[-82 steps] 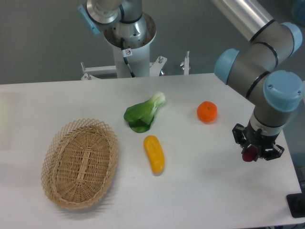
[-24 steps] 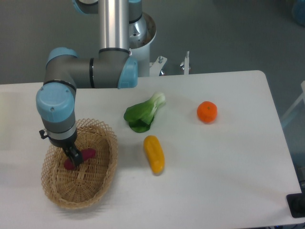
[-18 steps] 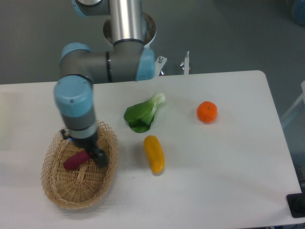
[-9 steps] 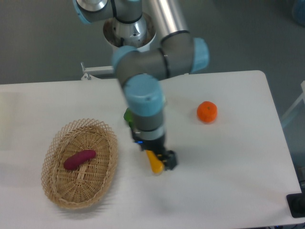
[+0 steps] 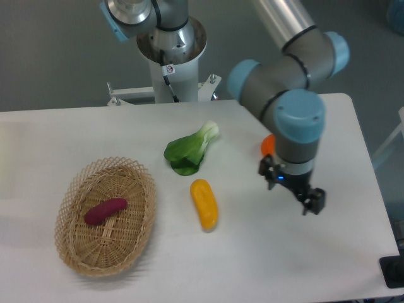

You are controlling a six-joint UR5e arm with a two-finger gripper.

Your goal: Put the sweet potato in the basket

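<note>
White table bears wicker basket holding sweet potato; grey floor behind.

We count one basket, used here as the landmark. Inside it lies one sweet potato. Just to its right we count one yellow oblong vegetable, and up and to the right of the basket one leafy green. Far to its right we count one orange fruit, partly covered by the arm. We also count one gripper, far right of the basket. All but the gripper rest on one table.
</note>
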